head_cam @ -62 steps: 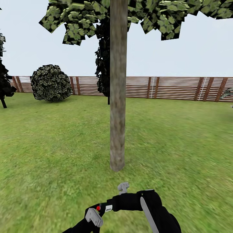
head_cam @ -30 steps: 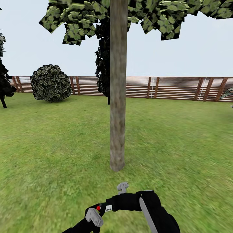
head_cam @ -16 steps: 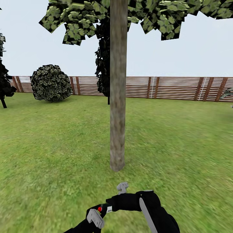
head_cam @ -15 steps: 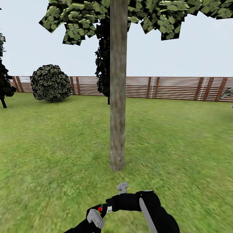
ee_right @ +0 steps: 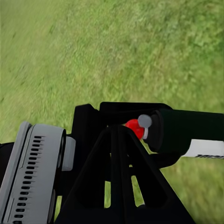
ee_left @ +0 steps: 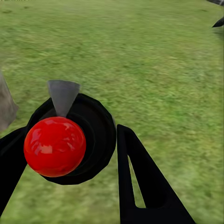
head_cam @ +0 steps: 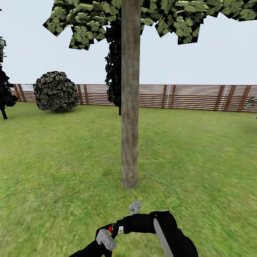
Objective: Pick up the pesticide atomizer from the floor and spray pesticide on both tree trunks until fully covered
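Left gripper (head_cam: pixel 107 238): fingers closed on the pesticide atomizer (head_cam: pixel 137 222).
Atomizer: between those fingers, small, hard, probably light; best held by its body.
Tree trunk (head_cam: pixel 130 107): ahead of the fingers.
Right gripper: can't tell.

I count one trunk (head_cam: pixel 130 107), one round bush (head_cam: pixel 56 91) left of it, two dark trees (head_cam: pixel 113 67) beyond it, one fence (head_cam: pixel 192 97), one atomizer (head_cam: pixel 137 221).

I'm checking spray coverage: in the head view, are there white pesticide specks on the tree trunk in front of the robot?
No. The tree trunk shows just mottled grey-brown bark from canopy to grass, with no white dots or mist on it.
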Robot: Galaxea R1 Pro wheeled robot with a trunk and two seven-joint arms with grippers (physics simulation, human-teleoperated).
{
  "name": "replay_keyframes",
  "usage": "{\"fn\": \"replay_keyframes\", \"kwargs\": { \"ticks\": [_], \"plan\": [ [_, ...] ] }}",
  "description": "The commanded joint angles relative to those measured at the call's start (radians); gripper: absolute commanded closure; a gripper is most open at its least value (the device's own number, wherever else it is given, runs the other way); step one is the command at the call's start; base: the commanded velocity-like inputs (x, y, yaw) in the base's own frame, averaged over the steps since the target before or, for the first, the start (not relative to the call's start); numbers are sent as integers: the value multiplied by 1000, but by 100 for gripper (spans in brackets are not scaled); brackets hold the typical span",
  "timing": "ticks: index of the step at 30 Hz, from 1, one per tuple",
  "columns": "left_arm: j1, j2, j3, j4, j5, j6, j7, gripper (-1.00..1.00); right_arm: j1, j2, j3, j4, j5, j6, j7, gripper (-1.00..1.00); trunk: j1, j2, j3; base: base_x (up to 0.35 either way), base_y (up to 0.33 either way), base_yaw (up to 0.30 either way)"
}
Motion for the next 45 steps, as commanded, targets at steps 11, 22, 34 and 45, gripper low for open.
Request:
{"fn": "replay_keyframes", "kwargs": {
  "ticks": [11,22,34,45],
  "plan": [
    [1,0,-2,-5,0,-5,0,100,0,0,1,0,-10,8,-4,100,0,-1,0,0,0,0],
    [1,1,-2,-12,0,-5,-1,100,0,0,1,0,-10,8,-4,100,0,-1,0,0,0,0],
    [10,2,-3,-32,0,-5,-1,100,0,0,1,0,-9,8,-4,100,0,-1,0,0,0,0],
    [12,2,-3,-39,0,-5,-1,100,0,1,1,2,-10,7,-5,100,0,-1,0,0,0,0]
  ]
}}
